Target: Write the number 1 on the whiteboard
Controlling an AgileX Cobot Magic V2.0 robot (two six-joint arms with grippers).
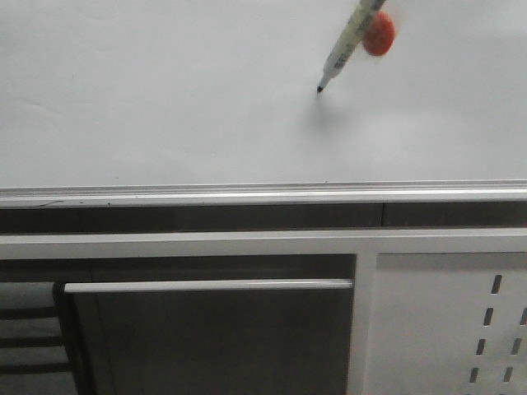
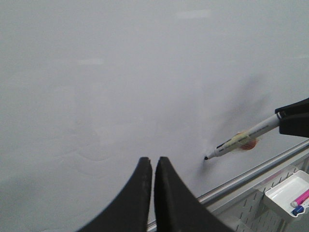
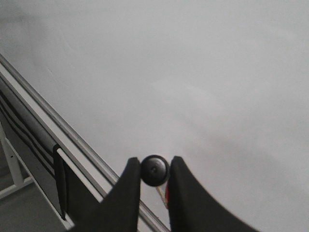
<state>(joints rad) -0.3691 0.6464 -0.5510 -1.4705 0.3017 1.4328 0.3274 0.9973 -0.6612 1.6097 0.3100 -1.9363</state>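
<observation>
Front: your marker (image 1: 346,45) slants down-left, tip at or just off the whiteboard (image 1: 165,99); no stroke yet, so pull toward the ledge (image 1: 263,196).
Left wrist: left gripper (image 2: 153,166) pressed together, empty, well away from the tip.
Right wrist: right gripper (image 3: 154,169) pinches the marker's butt end.

No legible text; print on marker (image 1: 344,48) barrel too blurry.
</observation>
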